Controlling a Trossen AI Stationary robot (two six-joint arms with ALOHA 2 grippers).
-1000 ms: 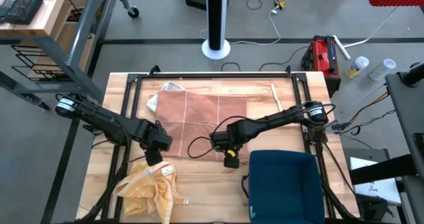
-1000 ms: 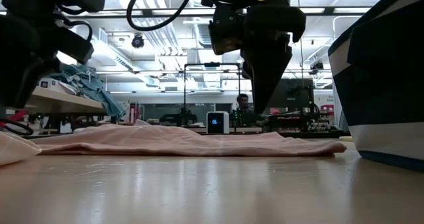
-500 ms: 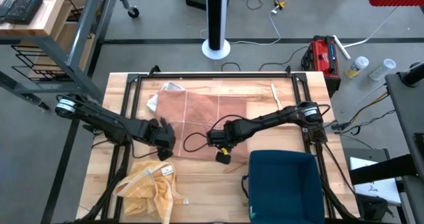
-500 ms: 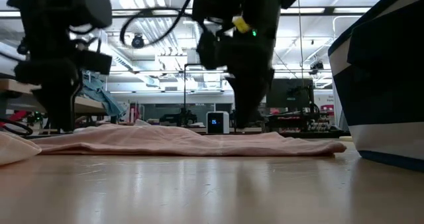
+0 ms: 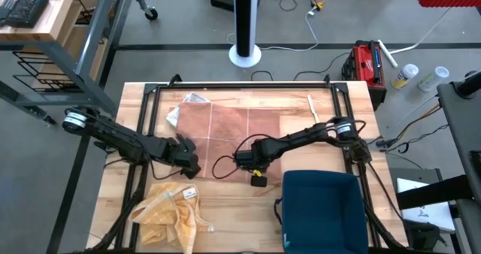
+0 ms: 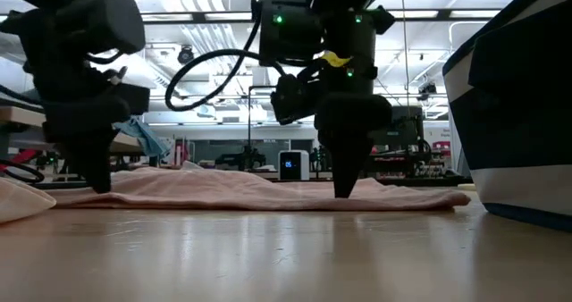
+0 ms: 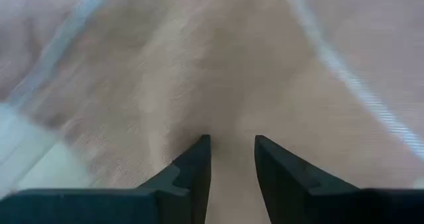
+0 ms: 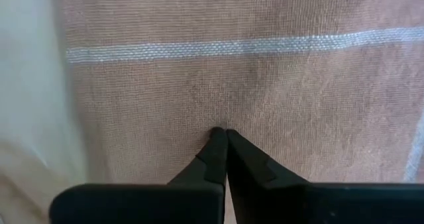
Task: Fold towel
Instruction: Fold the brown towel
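A pink towel [image 5: 225, 126] with pale stripes lies spread flat on the wooden counter [image 5: 225, 209], on the far half, as two dark robot arms press down on its near edge. The left gripper [image 5: 188, 164] meets the towel's near left corner, its jaws parted a little with the cloth lying under and between the tips and nothing yet pinched. The right gripper [image 5: 257, 166] comes down on the towel's near edge toward the middle, jaws clenched tip to tip against the fabric just short of a white stripe; whether any cloth is caught between them cannot be told. Nearer than the towel, a crumpled yellow cloth [image 5: 169, 213] sits off its left corner, and a dark blue bin [image 5: 323, 209] stands off its right corner, just beside the right gripper.
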